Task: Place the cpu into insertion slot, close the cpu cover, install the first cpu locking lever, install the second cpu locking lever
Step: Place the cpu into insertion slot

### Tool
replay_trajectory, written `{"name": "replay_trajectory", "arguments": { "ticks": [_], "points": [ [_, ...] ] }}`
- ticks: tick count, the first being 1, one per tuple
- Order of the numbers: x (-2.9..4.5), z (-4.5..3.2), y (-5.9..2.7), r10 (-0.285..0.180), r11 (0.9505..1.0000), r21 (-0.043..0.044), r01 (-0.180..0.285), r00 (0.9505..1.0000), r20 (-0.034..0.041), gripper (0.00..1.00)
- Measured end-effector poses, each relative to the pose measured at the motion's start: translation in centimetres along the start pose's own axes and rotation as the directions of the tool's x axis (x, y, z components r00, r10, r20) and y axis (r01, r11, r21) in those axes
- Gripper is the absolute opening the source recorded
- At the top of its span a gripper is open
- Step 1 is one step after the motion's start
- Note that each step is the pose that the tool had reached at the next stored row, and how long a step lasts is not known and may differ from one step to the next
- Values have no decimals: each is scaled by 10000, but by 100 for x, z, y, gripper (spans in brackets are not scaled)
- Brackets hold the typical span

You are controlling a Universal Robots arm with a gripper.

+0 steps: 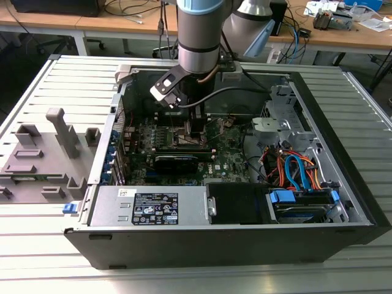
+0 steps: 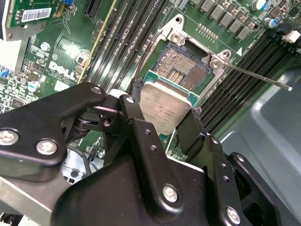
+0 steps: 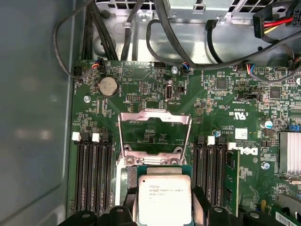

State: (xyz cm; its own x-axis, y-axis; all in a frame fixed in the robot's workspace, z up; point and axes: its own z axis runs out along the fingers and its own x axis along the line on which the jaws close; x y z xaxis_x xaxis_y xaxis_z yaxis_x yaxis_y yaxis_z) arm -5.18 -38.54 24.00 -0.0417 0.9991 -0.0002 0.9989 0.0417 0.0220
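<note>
cpu [image 3: 164, 200] edge cut off; insertion slot [image 2: 181, 68] partly hidden beneath it.

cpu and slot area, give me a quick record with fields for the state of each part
cpu: gripped by its edges, over the slot's edge, not seated
slot: open, contacts showing
cover: tilted up, off the slot
lever: one thin rod sticks out free from a slot corner, not latched
gripper: shut on cpu
</note>
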Motion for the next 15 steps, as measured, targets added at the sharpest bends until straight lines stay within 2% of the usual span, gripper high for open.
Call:
{"name": "replay_trajectory", "arguments": {
  "ticks": [15],
  "points": [
    [10,56,-20,1,10000,0,-1,10000,-1,55]
  ]
}}
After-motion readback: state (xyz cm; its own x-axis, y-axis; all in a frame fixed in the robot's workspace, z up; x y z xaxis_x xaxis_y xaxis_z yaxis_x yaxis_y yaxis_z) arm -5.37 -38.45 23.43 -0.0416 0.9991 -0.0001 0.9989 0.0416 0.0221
